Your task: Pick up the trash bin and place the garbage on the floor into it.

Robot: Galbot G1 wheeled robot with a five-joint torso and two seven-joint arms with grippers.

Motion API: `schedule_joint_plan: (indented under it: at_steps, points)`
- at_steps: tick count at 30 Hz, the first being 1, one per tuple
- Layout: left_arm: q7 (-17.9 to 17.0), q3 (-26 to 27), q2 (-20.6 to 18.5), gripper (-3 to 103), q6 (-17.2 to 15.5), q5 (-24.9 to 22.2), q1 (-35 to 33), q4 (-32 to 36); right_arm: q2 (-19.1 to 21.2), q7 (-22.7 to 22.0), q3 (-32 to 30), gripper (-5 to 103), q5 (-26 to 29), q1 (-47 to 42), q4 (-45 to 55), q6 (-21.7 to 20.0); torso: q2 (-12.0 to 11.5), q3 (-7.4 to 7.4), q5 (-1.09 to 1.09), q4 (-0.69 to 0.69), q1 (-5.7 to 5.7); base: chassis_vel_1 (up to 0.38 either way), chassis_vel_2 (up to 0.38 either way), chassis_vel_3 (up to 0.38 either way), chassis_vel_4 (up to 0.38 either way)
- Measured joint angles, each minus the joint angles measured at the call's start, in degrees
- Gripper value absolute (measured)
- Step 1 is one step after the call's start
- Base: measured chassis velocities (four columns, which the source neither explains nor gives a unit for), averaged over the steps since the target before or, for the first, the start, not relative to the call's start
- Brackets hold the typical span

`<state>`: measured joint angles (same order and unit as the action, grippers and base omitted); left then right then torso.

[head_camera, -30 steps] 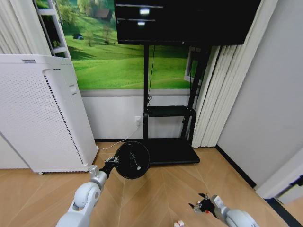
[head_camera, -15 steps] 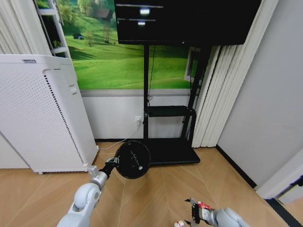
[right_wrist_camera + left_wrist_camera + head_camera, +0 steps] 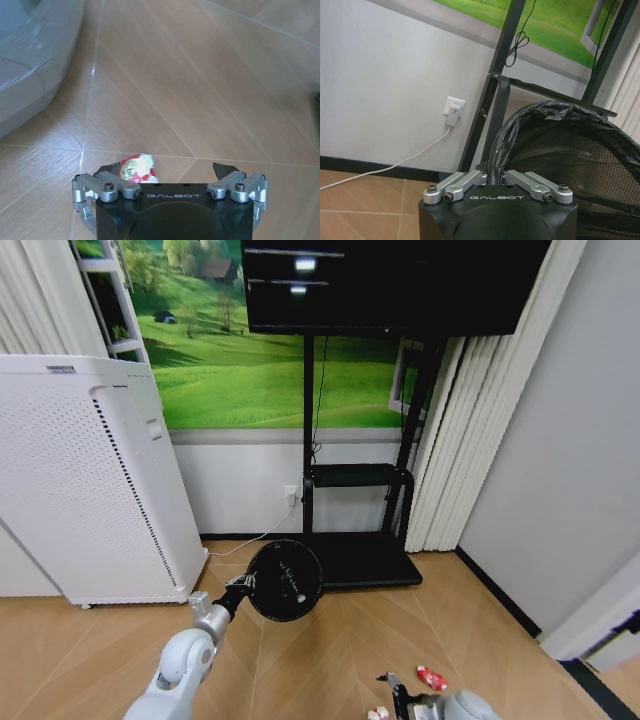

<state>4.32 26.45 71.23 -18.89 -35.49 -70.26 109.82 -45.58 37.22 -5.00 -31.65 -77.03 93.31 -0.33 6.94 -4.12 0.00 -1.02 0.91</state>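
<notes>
Wooden floor (image 3: 210, 80) lies under the right hand (image 3: 167, 175), spread wide over a red-and-white piece (image 3: 137, 167). A red wrapper (image 3: 432, 677) lies beside. Farther, the left hand (image 3: 495, 176) clamps the raised trash bin (image 3: 284, 580) by its rim.

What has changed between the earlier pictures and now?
The right gripper went down and toward the robot, to the red-and-white piece on the floor, open, with nothing taken hold of. The red wrapper lies uncovered now. The left gripper stays shut on the trash bin, which shifted only slightly.
</notes>
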Motion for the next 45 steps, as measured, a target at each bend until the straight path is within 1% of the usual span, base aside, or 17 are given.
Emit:
schedule_joint_plan:
  at_steps: [1,3,6,13,17,21,30,38,45]
  points:
    - [-0.03,-0.03,-0.05,4,-0.02,0.0,0.01,0.03,-0.12,0.61,0.98,100,-0.66,0.81,-0.99,0.19,0.0,0.0,0.0,-0.01,0.0,0.0,0.0,0.0,0.0]
    - [-0.06,-0.06,-0.11,4,-0.06,0.0,0.01,0.18,-1.06,2.1,2.03,100,-2.74,2.93,-3.78,1.84,0.0,0.0,0.01,-0.01,0.0,0.0,0.0,0.0,0.0]
    - [-0.07,-0.05,-0.21,4,-0.08,0.02,-0.2,0.27,-1.72,2.83,2.36,100,-4.13,4.57,-5.89,3.03,0.0,0.0,0.0,0.0,0.0,0.0,0.0,0.0,0.0]
    - [-0.07,-0.02,-0.22,4,-0.09,0.09,-0.32,0.27,-2.6,3.5,3.74,100,-5.5,7.64,-8.25,3.84,0.0,0.0,0.0,0.0,0.0,0.0,0.0,0.0,0.0]
    - [-0.23,-0.03,-0.33,4,-0.12,0.08,-0.19,0.26,-3.19,3.69,6.42,100,-5.48,10.77,-10.42,4.53,0.0,0.0,0.0,0.0,0.0,0.0,0.0,0.0,0.0]
    - [-0.26,0.26,-0.44,4,-0.17,0.02,-0.34,0.22,-3.47,4.54,7.8,100,-5.71,12.34,-11.28,4.37,0.0,0.0,0.0,0.0,0.0,0.0,0.0,0.0,0.0]
    - [-0.25,0.78,-0.8,4,-0.18,0.02,-0.73,0.44,-4.18,6.1,8.48,100,-8.8,12.84,-12.27,5.17,0.0,0.0,0.0,0.0,0.0,0.0,0.0,0.0,0.0]
    - [-0.27,0.65,-0.75,4,-0.18,-0.05,-0.69,0.53,-5.04,6.79,6.63,100,-12.22,11.31,-13.02,7.35,0.0,0.0,0.01,-0.01,0.0,0.0,0.0,0.0,0.0]
    - [-0.42,0.26,-0.22,4,-0.18,0.36,-0.97,0.73,-6.04,6.95,5.68,100,-12.97,10.01,-13.46,7.55,0.0,0.0,0.0,-0.01,0.0,0.0,0.0,0.0,0.0]
